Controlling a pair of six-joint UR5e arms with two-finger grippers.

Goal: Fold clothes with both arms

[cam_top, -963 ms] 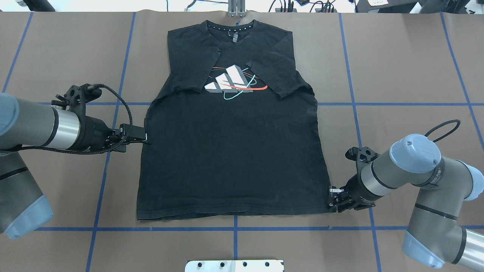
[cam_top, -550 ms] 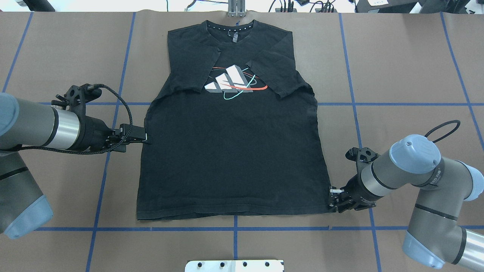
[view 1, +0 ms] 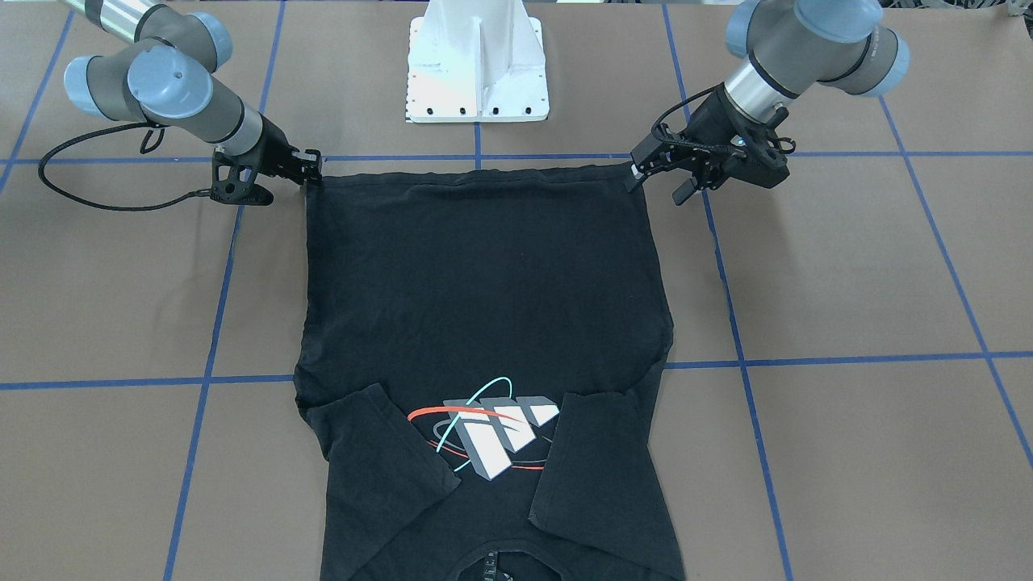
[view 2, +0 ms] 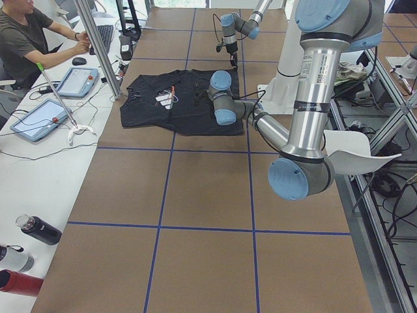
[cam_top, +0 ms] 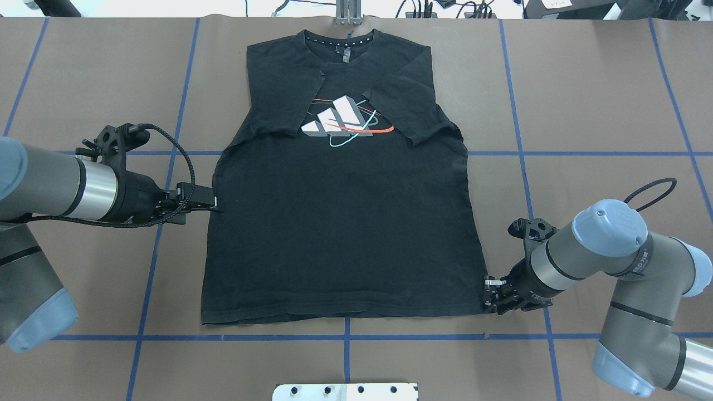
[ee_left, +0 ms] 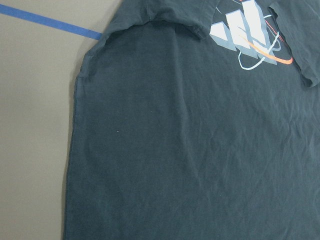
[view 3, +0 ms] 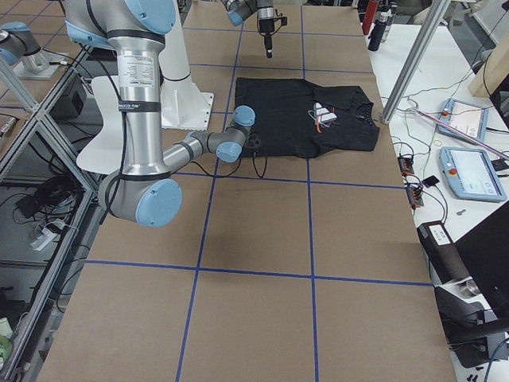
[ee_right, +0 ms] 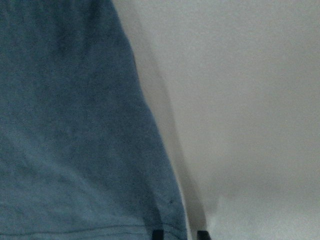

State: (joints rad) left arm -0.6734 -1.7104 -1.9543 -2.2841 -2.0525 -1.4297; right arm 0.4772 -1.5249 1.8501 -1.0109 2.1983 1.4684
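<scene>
**Black short-sleeved cotton T-shirt** (cam_top: 340,234), spread flat and front up on the brown paper-covered table (cam_top: 601,83), which is marked with a blue tape grid. The shirt lies midway between the table's two ends. Its collar is close to the far edge, away from the robot. Its hem runs just short of the tape line in front of the white base pedestal (view 1: 478,73). Both sleeves are folded inward over the chest, and their cuffs overlap the sides of the white-grey block logo (cam_top: 342,117), which is ringed by red and cyan ellipses.

**Right gripper** (cam_top: 488,292), small and black, on its silver-grey tubular arm. It is set low at the hem corner on the robot's right. Its fingertips (ee_right: 157,234) stand slightly spread, and in the right wrist view the shirt's side edge passes between them.

**Left gripper** (view 1: 655,183), of the same build. It is held above the table beside the shirt's left side edge and is clear of the cloth. Its fingers are spread and hold nothing. The left wrist view looks down on the left side seam, one folded sleeve and the logo.
</scene>
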